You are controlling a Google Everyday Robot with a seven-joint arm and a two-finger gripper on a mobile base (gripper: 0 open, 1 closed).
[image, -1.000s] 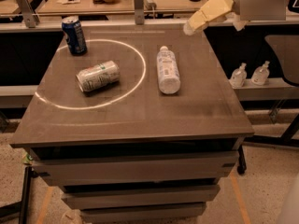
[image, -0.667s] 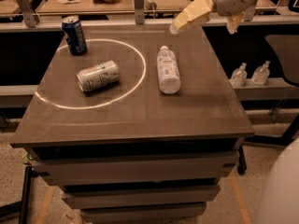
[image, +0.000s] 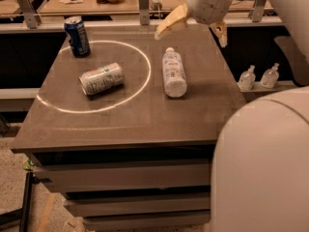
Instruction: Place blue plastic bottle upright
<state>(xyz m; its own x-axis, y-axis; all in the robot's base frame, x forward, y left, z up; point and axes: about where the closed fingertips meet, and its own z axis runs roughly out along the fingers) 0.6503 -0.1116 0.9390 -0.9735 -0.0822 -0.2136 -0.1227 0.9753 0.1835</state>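
The blue plastic bottle [image: 174, 73] lies on its side right of the table's middle, its white cap pointing to the far edge. It is clear and ribbed with a pale label. My gripper [image: 192, 29] hangs above the far edge of the table, just beyond the bottle's cap and apart from it. Its two pale fingers [image: 170, 23] are spread wide, one to the left and one to the right, with nothing between them.
A silver can [image: 101, 79] lies on its side inside a white ring on the dark table [image: 120, 124]. A dark blue soda can [image: 77, 36] stands at the far left. Two small pump bottles [image: 259, 76] stand on a shelf at right. My arm's white body [image: 263, 163] fills the lower right.
My gripper has moved left and nearer, from the far right corner to just beyond the bottle's cap. The arm's body has come into view at lower right. The bottle and cans have not moved.
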